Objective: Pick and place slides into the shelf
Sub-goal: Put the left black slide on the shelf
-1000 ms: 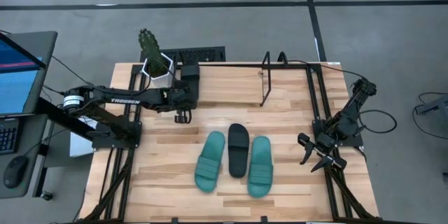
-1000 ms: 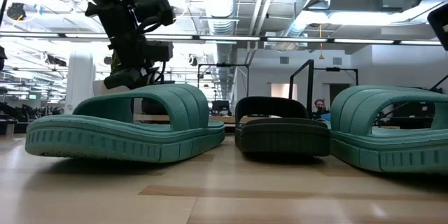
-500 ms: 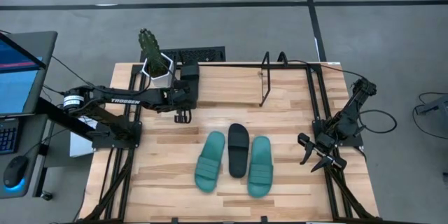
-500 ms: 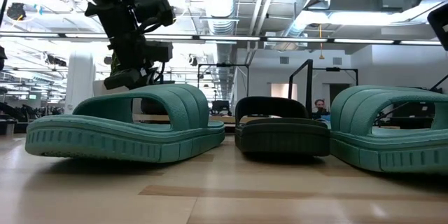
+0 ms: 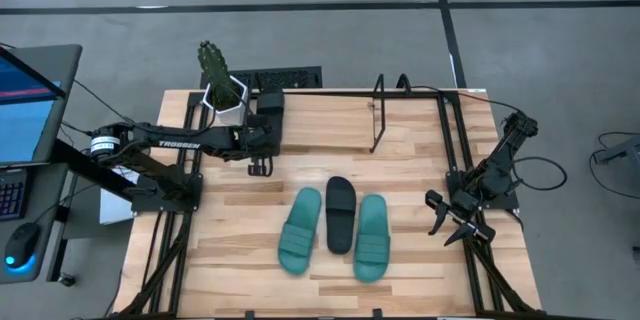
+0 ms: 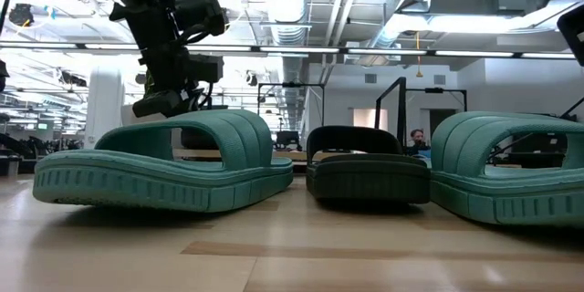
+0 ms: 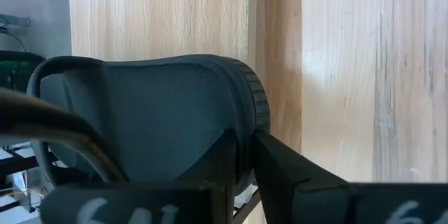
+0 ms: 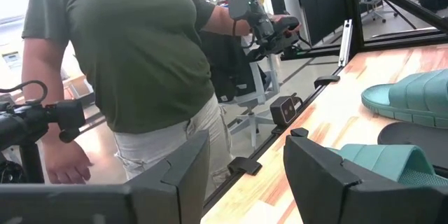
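Left gripper (image 5: 262,163): reaches over the far left part of the table (image 5: 410,260), near the potted cactus (image 5: 218,80); in the left wrist view its fingers (image 7: 280,171) are clamped on the rim of a black slide (image 7: 161,122), which is held off the wood.

Held black slide: in the high view it shows only as a dark shape under the left gripper; in the low view it cannot be made out behind the arm.

Right gripper (image 5: 450,222): hangs at the table's right edge, well apart from the sandals; the right wrist view shows its fingers (image 8: 318,164) parted, with nothing between them.

Slides on the table: left teal slide (image 5: 299,230), second black slide (image 5: 340,214) and right teal slide (image 5: 370,237) lie side by side near the table's middle, the black one between the teal pair.

Shelf (image 5: 385,110): low wooden board with thin black wire ends at the far side of the table, right of the left gripper; no sandal rests on it.

Beyond the table: a person (image 8: 133,63) in a green shirt stands in the right wrist view.
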Controlling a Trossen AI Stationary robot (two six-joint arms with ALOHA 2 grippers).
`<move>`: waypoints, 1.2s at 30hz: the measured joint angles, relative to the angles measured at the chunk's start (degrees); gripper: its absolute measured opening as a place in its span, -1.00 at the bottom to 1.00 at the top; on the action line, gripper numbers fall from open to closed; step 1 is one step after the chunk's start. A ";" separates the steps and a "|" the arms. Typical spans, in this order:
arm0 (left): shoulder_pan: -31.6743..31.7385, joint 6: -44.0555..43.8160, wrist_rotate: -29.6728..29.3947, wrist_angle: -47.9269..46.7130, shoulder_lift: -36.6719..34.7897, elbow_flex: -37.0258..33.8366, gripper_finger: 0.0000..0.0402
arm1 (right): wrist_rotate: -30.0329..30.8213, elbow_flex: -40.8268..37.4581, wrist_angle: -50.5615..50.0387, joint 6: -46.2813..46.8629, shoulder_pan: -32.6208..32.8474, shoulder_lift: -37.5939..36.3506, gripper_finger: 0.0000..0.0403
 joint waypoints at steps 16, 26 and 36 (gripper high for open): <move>-0.04 0.36 -3.26 -1.12 -0.02 0.00 -0.54 | 0.00 0.00 0.00 0.00 0.00 0.00 -0.16; -0.44 0.44 -3.48 -1.30 -0.02 0.00 -0.06 | 0.00 0.00 -0.02 0.00 -0.02 0.00 -0.16; -2.91 -0.79 -3.22 -2.31 -0.02 0.00 0.11 | 0.00 0.00 0.00 0.00 -0.01 0.01 -0.16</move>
